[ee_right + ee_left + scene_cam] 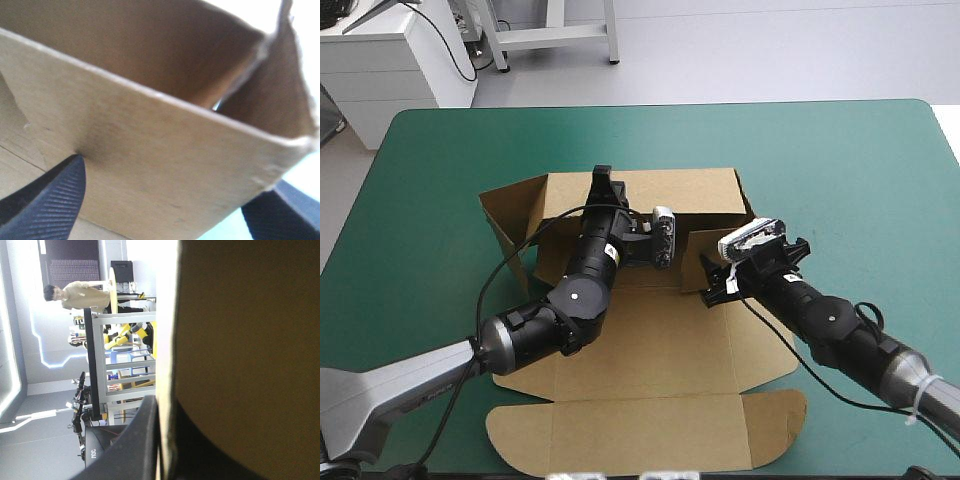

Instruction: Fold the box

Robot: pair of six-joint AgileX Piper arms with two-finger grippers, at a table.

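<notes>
Box: brown cardboard box (660, 340), a cut sheet partly raised, lying near the middle of the teal-green surface (840, 170), base flat.
Rear wall (690, 195): upright along the far side of the base.
Left flap (515, 215): standing and splayed outward at the far-left corner.
Right wall (705, 240): short, raised at a tilt, just ahead of the right gripper.
Lid (650, 430): flat on the surface toward the near edge, with a rounded tab at each end.
Left gripper (602, 180): reached across the base from the near left, set on the top edge of the rear wall.
Left jaws: all but closed, pinching that wall. In the wrist view (162, 415), one black finger (135, 450) pressed against the pale cut edge, brown board (250, 365) filling the right side of the view.
Right gripper (712, 285): low over the base's right side, reaching in from the near right, facing the right wall (150, 130).
Right jaws: spread wide in the wrist view (177, 172). One black fingertip (50, 200) touching the wall's face, the other off past the wall's end, clear of the board.
</notes>
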